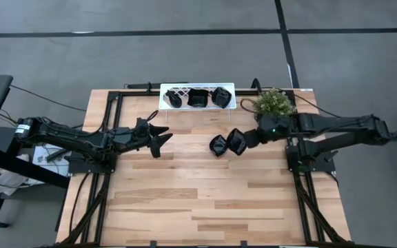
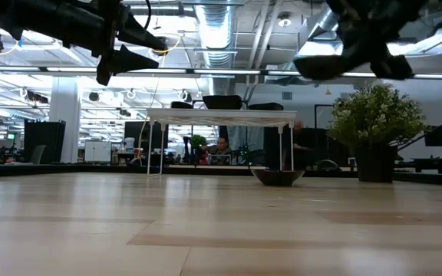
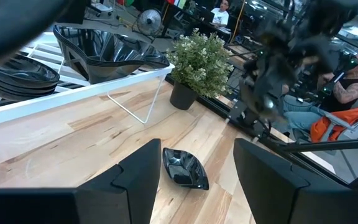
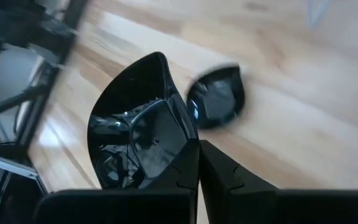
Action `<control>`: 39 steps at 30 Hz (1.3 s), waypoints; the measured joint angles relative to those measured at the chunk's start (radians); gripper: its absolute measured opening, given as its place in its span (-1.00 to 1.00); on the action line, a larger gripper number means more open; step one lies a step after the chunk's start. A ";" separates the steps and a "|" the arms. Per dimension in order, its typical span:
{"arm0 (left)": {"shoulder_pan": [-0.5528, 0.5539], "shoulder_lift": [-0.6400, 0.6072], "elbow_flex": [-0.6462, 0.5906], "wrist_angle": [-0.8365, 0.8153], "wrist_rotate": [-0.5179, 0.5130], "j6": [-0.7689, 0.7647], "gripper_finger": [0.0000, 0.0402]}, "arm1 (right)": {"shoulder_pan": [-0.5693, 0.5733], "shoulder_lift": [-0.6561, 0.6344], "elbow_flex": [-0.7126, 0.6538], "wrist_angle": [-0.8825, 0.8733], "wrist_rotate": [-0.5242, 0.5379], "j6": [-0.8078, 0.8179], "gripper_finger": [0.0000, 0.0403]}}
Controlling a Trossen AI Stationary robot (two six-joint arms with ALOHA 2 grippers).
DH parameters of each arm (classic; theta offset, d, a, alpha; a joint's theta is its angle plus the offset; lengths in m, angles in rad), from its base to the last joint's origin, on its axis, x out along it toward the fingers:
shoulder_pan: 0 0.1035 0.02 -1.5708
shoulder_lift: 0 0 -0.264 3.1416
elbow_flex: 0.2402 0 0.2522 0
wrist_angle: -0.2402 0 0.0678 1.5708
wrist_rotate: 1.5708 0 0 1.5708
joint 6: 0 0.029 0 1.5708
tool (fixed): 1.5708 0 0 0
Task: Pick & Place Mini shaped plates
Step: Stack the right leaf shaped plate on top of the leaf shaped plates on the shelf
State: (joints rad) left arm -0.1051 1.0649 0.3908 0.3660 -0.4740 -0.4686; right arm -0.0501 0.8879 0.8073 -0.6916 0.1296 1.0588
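The held plate [image 4: 135, 134] is glossy black with a squarish, pointed-corner outline and raised rim; light reflections show on its inner face. The right gripper [image 4: 197, 163] is clamped on its edge, fingers pressed together with the rim between them. From above, this plate [image 1: 237, 141] is at the gripper's tip, clear of the table surface, near the table's middle toward the rack side.

A second plate [image 1: 218, 145], glossy black and teardrop-shaped, lies on the table just beside the held one, on the side away from the right arm. In the low view it [image 2: 277, 177] sits flat on the wood, below the raised gripper. Contact between the two plates cannot be determined.

The white rack [image 1: 196, 105] at the far edge holds more black plates [image 1: 198, 98], stacked in three groups.

The left gripper [image 1: 158, 136] hangs above the table, well apart from both plates, fingers spread apart and empty.

A potted plant [image 1: 274, 102] stands beside the rack.
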 joint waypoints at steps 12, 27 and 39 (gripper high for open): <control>0.000 0.000 0.000 0.001 0.000 0.000 0.02 | -0.185 0.010 0.155 0.004 -0.019 -0.296 -1.00; 0.000 0.000 0.000 0.010 0.000 -0.010 0.02 | -0.445 0.273 0.412 0.017 -0.202 -0.634 -1.00; 0.002 -0.140 0.000 0.015 0.051 0.088 0.02 | -0.616 0.493 0.601 -0.058 -0.313 -0.783 -1.00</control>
State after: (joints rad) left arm -0.1028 0.9251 0.3908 0.3814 -0.4232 -0.3808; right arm -0.6661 1.3805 1.4079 -0.7497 -0.1831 0.2753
